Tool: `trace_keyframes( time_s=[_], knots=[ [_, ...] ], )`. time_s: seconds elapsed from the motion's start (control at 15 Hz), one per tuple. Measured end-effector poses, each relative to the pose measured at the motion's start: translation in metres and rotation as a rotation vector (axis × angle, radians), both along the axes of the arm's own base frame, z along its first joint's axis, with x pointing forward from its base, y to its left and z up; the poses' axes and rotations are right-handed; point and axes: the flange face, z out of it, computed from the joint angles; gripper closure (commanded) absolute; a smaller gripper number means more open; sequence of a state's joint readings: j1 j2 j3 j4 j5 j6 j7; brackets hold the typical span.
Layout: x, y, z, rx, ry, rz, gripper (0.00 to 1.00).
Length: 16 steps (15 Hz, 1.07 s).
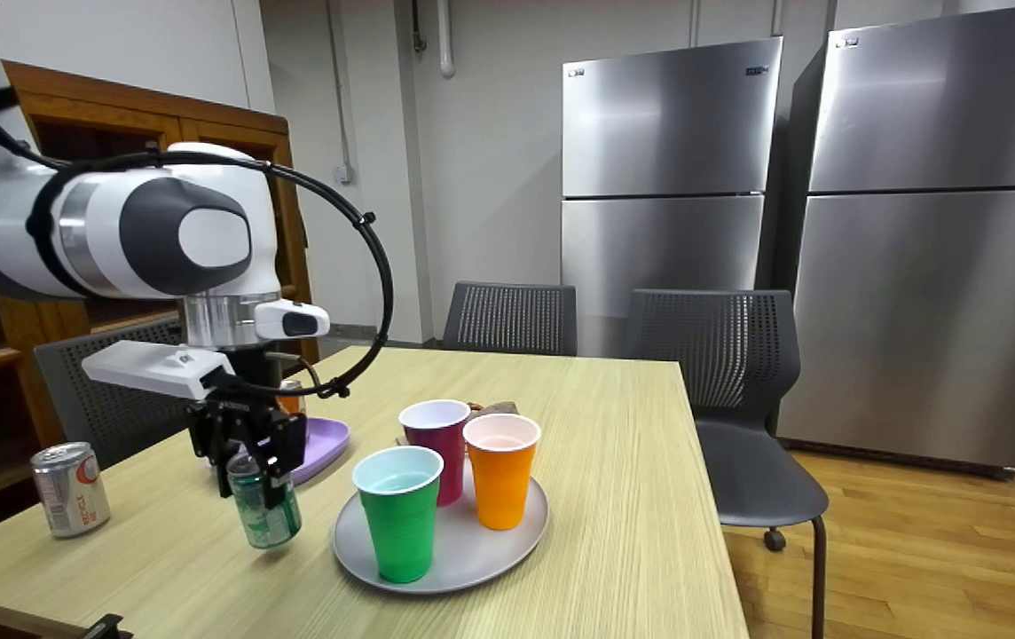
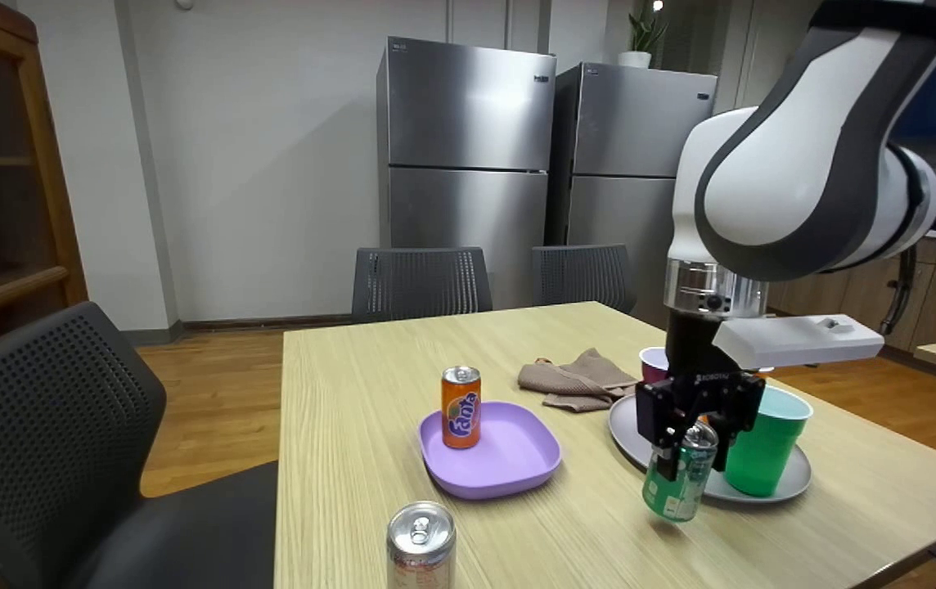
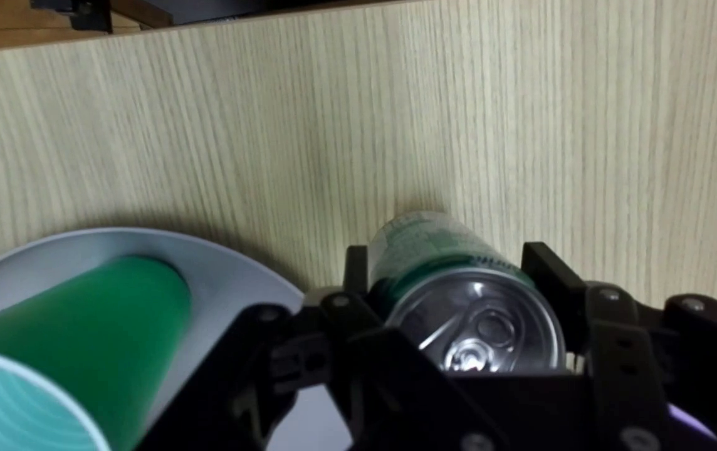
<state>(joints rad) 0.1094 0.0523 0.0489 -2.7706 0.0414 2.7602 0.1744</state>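
Hand (image 1: 250, 497) partway closed, gripping tilted Sprite can (image 1: 268, 525) near gray plate (image 1: 481, 555); base lifted off bench (image 1: 614, 435). Probably best: light squeeze, level the can, steer clear of green cup (image 1: 397, 525).
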Motion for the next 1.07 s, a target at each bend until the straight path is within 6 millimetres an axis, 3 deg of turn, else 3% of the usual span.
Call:
trace_keyframes(
  time_s=[0.53,1.07],
  knots=[
    [0.001,0.045,0.039,0.007,-0.081,0.026,0.62],
    [0.014,0.079,0.059,0.014,-0.128,-0.073,0.62]
  ],
)
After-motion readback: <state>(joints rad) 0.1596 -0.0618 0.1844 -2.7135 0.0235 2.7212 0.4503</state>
